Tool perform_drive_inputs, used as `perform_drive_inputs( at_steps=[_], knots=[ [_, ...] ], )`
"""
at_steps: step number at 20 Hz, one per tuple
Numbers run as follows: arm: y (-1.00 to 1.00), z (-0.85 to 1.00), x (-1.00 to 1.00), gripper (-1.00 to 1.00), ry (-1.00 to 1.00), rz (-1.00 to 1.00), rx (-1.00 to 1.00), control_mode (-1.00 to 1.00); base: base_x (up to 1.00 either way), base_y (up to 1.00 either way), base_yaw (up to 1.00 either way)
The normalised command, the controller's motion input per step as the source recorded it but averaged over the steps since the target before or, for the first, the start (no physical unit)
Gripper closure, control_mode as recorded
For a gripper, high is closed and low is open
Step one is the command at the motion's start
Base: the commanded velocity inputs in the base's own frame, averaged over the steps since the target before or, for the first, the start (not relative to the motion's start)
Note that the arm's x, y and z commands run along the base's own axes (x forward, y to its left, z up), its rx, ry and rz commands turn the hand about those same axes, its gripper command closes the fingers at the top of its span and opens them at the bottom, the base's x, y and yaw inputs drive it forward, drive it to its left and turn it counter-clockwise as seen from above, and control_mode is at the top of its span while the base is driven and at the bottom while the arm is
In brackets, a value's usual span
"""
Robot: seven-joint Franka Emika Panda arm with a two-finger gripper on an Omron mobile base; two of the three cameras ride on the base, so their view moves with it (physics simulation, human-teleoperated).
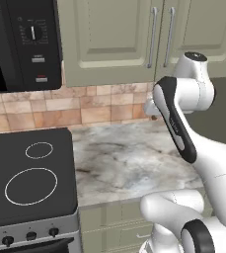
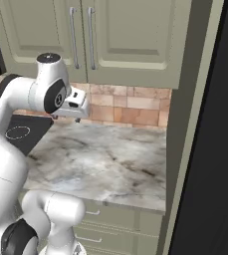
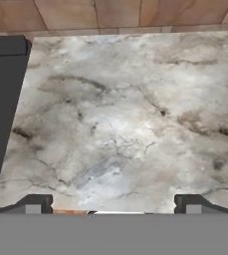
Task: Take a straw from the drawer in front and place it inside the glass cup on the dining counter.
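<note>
Clearly the gripper (image 3: 113, 205) hangs above the marble worktop (image 1: 134, 163) with its two dark finger tips (image 3: 33, 203) standing wide apart and nothing between them; in the right base view the white hand (image 2: 74, 105) shows in front of the tile backsplash (image 2: 130, 107). Its jaws point down at the stone.

That worktop is a flat slab of grey-white marble with darker brown-grey veins and a smooth, slightly glossy face; at its back runs the backsplash of rectangular tan and reddish tiles laid in brick pattern. To the left, touching the slab's edge, lies the black glass cooktop (image 1: 25, 173) with thin white circles drawn on it, and under it a silver front strip with round dark knobs (image 1: 30, 236). Above hang sage-green wall cabinets (image 1: 114, 34) with framed panel doors and long vertical silver bar handles (image 1: 153, 37); a black microwave (image 1: 20, 39) sits to the left of them.

Below the front edge of the worktop the drawer (image 2: 115, 219) is visible as a sage-green front with a horizontal silver handle, and it is closed; the straw I cannot see from outside.
</note>
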Motion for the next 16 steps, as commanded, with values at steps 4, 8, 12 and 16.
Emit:
perform_drive_inputs(
  at_steps=[4, 8, 12, 16],
  knots=[
    [0.01, -0.21, -0.39, -1.0, 0.0, -0.02, -0.04, 1.0, -0.06, 0.05, -0.02],
    [0.0, 0.0, 0.0, -1.0, 0.0, 0.0, 0.0, 1.0, -0.33, 0.14, -0.08],
    [0.0, 0.0, 0.0, -1.0, 0.0, 0.0, 0.0, 1.0, -0.61, 0.52, -0.18],
    [0.0, 0.0, 0.0, -1.0, 0.0, 0.0, 0.0, 1.0, -0.61, 0.83, -0.28]
  ],
)
